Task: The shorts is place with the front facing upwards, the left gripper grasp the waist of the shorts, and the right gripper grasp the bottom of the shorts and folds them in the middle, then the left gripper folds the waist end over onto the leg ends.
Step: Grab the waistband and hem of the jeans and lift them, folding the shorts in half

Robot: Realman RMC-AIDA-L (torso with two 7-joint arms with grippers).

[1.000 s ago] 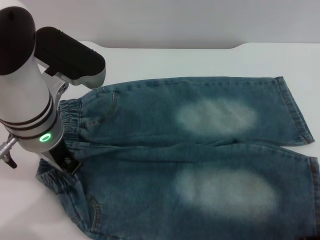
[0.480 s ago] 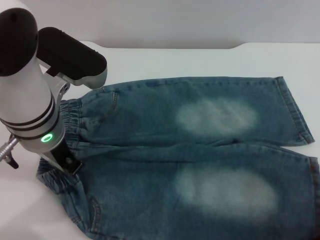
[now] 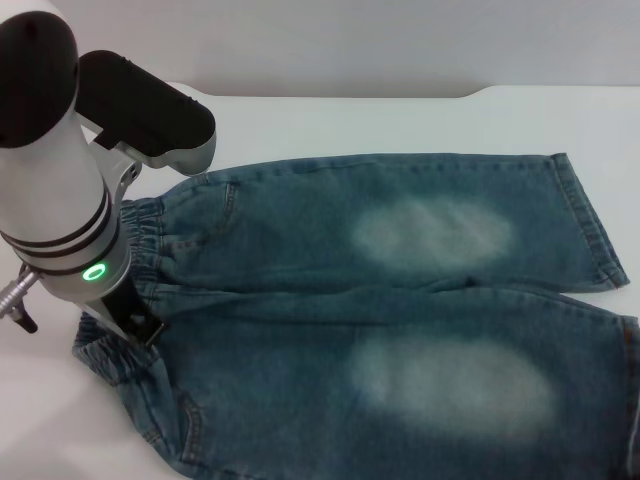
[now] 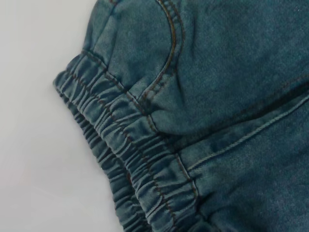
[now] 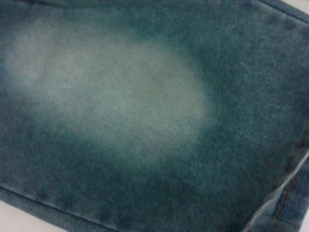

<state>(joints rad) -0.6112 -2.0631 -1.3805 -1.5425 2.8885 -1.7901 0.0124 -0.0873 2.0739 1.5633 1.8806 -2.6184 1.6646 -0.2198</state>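
Close view of the shorts [image 4: 227, 96], filling the right and centre of the frame. The waist of the shorts [image 4: 125, 159], gathered and ruffled, runs diagonally from left to bottom centre, bordering a white surface [image 4: 38, 145] at left.

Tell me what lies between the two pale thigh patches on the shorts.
Only darker denim and the creased seam where the legs of the shorts meet; the head view shows nothing else there.

the shorts [image 3: 400, 310] are matt blue denim cloth, faded pale at the thighs, with orange stitching; the waist of the shorts [image 4: 120, 159] is crinkled elastic. the desk [image 3: 400, 120] looks smooth and white.
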